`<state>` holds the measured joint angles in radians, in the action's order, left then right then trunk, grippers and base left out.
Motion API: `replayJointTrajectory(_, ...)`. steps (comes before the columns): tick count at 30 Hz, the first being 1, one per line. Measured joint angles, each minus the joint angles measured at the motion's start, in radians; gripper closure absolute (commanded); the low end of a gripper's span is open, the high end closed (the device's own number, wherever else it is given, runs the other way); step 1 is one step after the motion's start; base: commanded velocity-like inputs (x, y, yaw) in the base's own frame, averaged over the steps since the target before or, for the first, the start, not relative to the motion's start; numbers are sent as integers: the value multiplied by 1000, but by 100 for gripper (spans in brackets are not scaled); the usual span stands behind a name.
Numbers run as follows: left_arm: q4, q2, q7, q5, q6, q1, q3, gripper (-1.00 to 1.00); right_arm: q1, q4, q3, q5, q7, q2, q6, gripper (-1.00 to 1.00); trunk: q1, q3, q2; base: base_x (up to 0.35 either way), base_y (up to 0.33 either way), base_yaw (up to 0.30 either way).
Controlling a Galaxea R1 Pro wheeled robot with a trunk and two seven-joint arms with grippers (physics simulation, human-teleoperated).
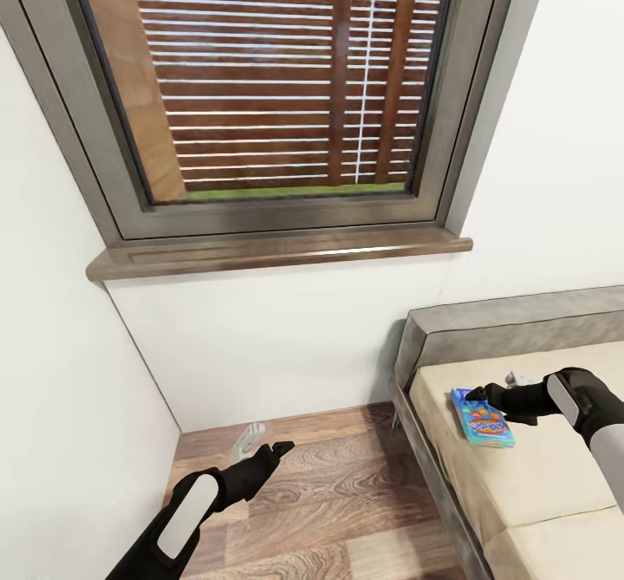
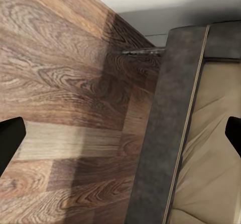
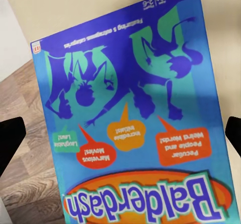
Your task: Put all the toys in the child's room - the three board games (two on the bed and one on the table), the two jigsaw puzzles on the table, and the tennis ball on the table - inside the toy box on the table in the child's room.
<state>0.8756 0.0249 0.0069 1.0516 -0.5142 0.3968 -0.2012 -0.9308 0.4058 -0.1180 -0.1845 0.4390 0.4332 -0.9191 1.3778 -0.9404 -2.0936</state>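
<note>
Where the head view looks down into a room corner, a blue board game lies flat on the beige mattress of a bed with a grey frame, near the mattress's edge. The right gripper hovers at the box's far corner, its dark fingers parted. The left gripper hangs above the wooden floor, fingers apart and grasping nothing. Above, a large grey-framed window with a brown sill looks onto a slatted wooden fence. White walls meet at the corner. A small pale object on the floor by the wall is too faint to identify.

From the left wrist view, two black fingertips sit wide apart over the wood-grain floor and the bed's grey side rail.

From the right wrist view, the board game's lid reads "Balderdash" upside down, with purple figures on green and orange speech bubbles. Parted fingertips flank it; the box's bottom edge is cut off.
</note>
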Motion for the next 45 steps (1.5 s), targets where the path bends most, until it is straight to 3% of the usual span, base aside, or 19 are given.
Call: replayJointTrajectory(45, 0, 0, 0, 0, 1, 0, 0, -100, 0, 0, -1, -1, -2, 1, 0, -100, 0, 2, 0, 0, 0, 34)
